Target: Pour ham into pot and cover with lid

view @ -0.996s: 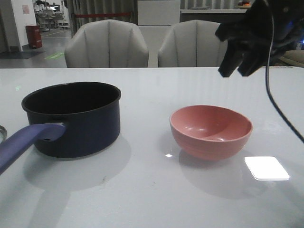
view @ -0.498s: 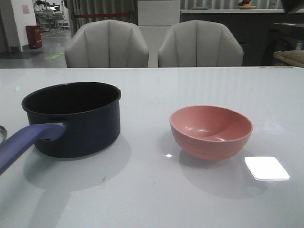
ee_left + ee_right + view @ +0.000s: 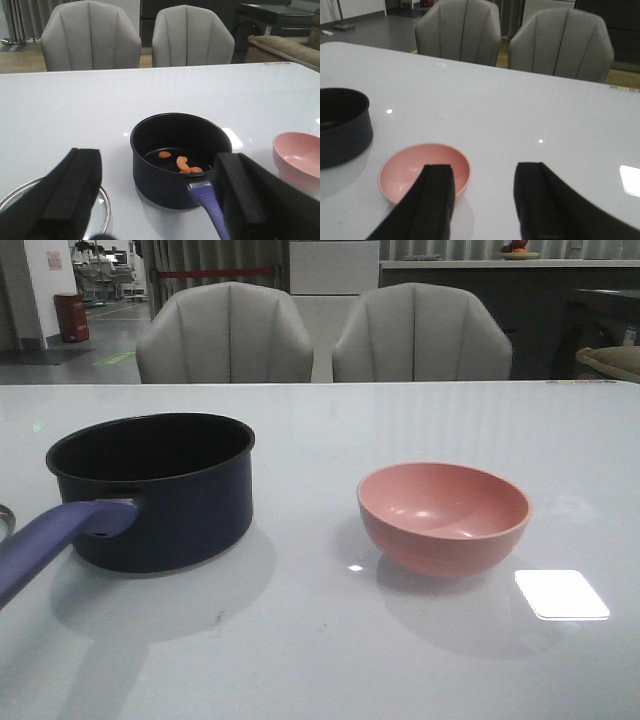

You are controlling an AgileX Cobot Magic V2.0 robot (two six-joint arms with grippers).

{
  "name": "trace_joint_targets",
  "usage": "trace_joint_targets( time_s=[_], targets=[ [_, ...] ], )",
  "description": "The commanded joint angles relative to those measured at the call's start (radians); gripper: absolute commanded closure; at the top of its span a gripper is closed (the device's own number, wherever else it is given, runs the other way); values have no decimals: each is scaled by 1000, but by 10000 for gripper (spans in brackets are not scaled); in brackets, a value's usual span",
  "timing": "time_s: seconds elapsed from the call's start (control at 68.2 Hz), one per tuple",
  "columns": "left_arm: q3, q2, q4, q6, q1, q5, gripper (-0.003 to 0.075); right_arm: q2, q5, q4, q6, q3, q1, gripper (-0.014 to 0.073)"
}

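Ham [image 3: 181, 164] is seen poured inside the pot [image 3: 177, 155]; lid [image 3: 102, 205] waits at its 9 o'clock, so left gripper [image 3: 157, 200] and right gripper [image 3: 482, 200] are held apart, empty.

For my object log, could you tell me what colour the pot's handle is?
The handle of the pot is purple-blue, clearest in the front view.

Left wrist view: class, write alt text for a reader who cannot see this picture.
A dark pot on a white table holds a few orange ham chunks. The left gripper hangs above with open jaws; the glass lid lies beside the pot, a pink bowl on its other side.
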Motion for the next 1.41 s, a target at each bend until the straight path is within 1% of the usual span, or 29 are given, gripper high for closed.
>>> trace_joint_targets(
  time_s=[0.0, 0.015, 0.059, 0.073, 0.088, 0.147, 0.22, 0.381, 0.484, 0.557, 0.615, 0.659, 0.747, 0.835, 0.996, 1.055, 1.07, 1.114, 1.158, 1.289, 1.348, 1.392],
  targets=[
    [-29, 9, -7, 3, -7, -84, 211, -30, -42, 8, -1, 17, 0, 238],
    [-29, 9, -7, 3, -7, -84, 211, -31, -42, 8, -1, 19, 0, 247],
    [-29, 9, -7, 3, -7, -84, 211, -33, -42, 8, -1, 33, 0, 326],
    [-29, 9, -7, 3, -7, -84, 211, -33, -40, 8, -1, 34, 0, 339],
    [-29, 9, -7, 3, -7, -84, 211, -33, -39, 8, -1, 39, 0, 379],
    [-29, 9, -7, 3, -7, -84, 211, -33, -34, 8, -1, 45, 0, 478],
    [-29, 9, -7, 3, -7, -84, 211, -33, -32, 8, -1, 48, 0, 442],
    [-29, 22, 5, 3, -7, -78, 210, -33, -32, 8, -1, 48, 0, 449],
    [-71, 70, 31, 3, -4, -24, 194, -33, -32, 8, -1, 48, 0, 449],
    [-133, 133, 44, -35, 11, 34, 149, -33, -32, 8, -1, 48, 0, 449],
    [-187, 192, 80, -81, 30, 83, 98, -33, -32, 8, -1, 48, 0, 449],
    [-235, 249, 115, -123, 45, 113, 76, -33, -32, 8, -1, 48, 0, 449],
    [-313, 357, 202, -176, 75, 149, 74, -33, -32, 8, -1, 48, 0, 449],
    [-375, 456, 231, -190, 86, 152, 74, -33, -32, 8, -1, 48, 0, 449],
    [-467, 636, 218, -215, 114, 174, 74, -33, -32, 8, -1, 48, 0, 449],
    [-506, 707, 190, -215, 137, 216, 74, -33, -32, 8, -1, 48, 0, 449],
    [-531, 755, 177, -215, 149, 239, 74, -33, -32, 8, -1, 48, 0, 449],
    [-551, 793, 175, -215, 162, 261, 74, -33, -32, 8, -1, 48, 0, 449],
    [-595, 876, 175, -215, 198, 304, 74, -33, -32, 8, -1, 48, 0, 449],
    [-674, 1014, 127, -207, 285, 359, 74, -33, -32, 8, -1, 48, 0, 449],
    [-708, 1072, 81, -177, 325, 381, 74, -33, -32, 8, -1, 48, 0, 449],
    [-735, 1123, 27, -123, 356, 402, 74, -33, -32, 8, -1, 48, 0, 449]
  ],
)
